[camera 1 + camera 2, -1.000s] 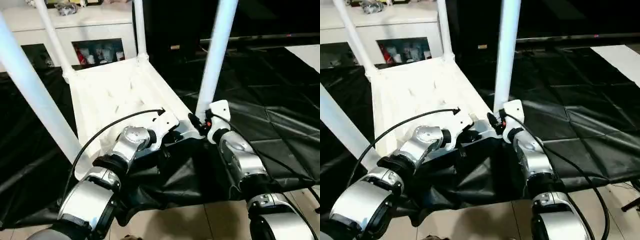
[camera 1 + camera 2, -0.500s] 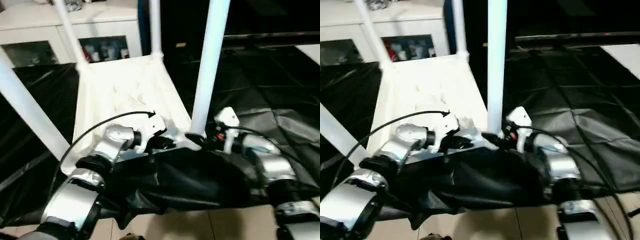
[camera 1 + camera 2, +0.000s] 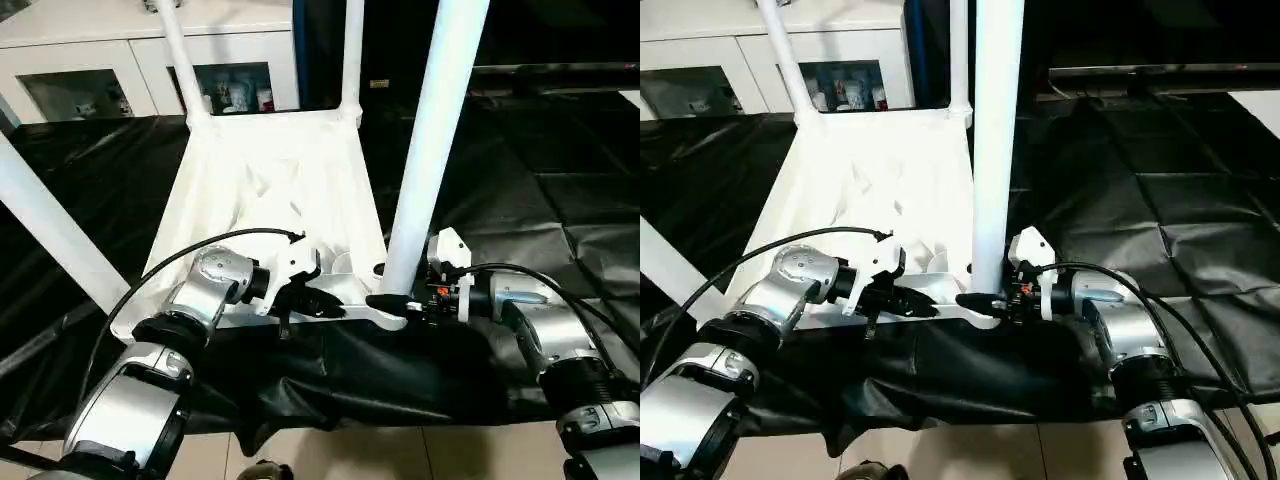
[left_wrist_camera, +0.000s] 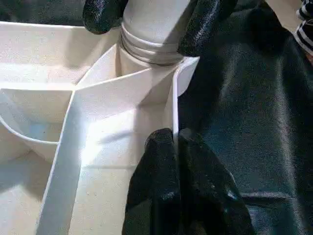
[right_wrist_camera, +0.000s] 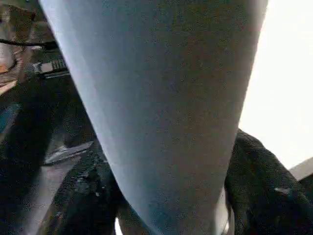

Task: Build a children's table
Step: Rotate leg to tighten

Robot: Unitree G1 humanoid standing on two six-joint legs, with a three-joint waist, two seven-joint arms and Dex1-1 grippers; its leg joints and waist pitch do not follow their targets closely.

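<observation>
The children's table lies upside down: its white ribbed tabletop (image 3: pixel 270 190) rests on the black drape with four white legs rising from the corner sockets. My right gripper (image 3: pixel 392 297) is at the base of the near right leg (image 3: pixel 430 140). Its black fingers (image 4: pixel 205 22) press on both sides of the leg just above the socket. In the right wrist view the leg (image 5: pixel 161 98) stands between the two pads (image 5: pixel 254 181). My left gripper (image 4: pixel 174 134) is shut on the thin near rim wall (image 4: pixel 173 98) of the tabletop, a little left of that socket.
The other legs stand at the far left (image 3: pixel 180 55), far right (image 3: pixel 352 55) and near left (image 3: pixel 50 225). Black sheeting (image 3: pixel 540 180) covers the work table. A white cabinet (image 3: pixel 90 40) stands behind it. Bare floor (image 3: pixel 380 455) shows below the table's front edge.
The camera has shifted. My right forearm has swung out to the right, so its gripper now reaches the leg's base from the side. The left gripper stays pinched on the rim.
</observation>
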